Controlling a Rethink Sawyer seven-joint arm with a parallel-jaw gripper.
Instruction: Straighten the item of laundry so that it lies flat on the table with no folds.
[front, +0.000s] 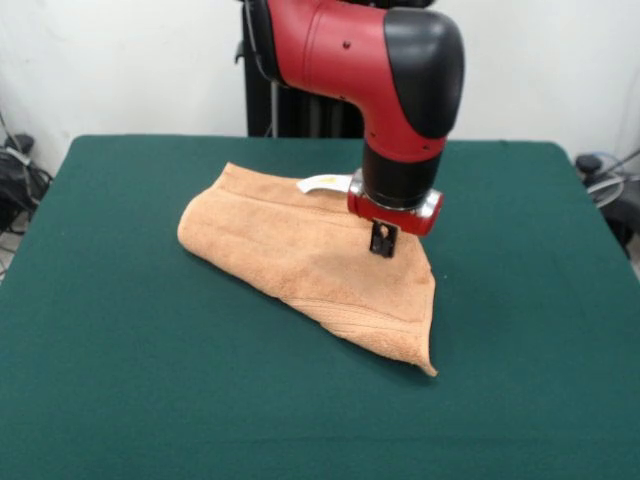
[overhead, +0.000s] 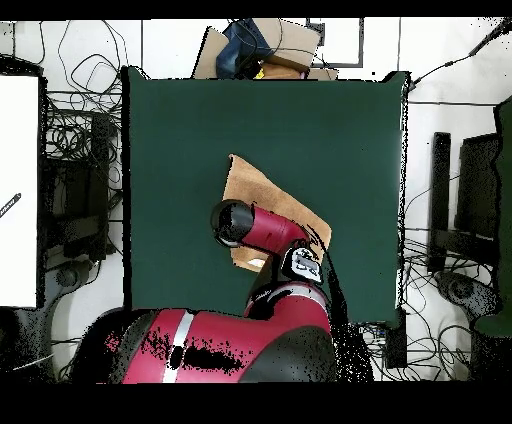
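Observation:
The item of laundry (front: 300, 250), a tan terry towel, lies folded over on itself in a rough triangle on the table (front: 130, 330), a little past the middle. Its white tag (front: 325, 183) sticks out at the far edge beside the wrist. One corner points toward the camera at the lower right. My gripper (front: 383, 242) comes straight down onto the towel's right part, and its narrow black tips look shut on the cloth. In the overhead view the towel (overhead: 262, 192) shows partly on the table (overhead: 180, 150). The arm's black end (overhead: 233, 222) covers the gripper.
The red and black arm (front: 380, 60) hangs over the table's far middle. Cables and boxes lie around the table on the floor (overhead: 70, 170). Green felt shows on every side of the towel.

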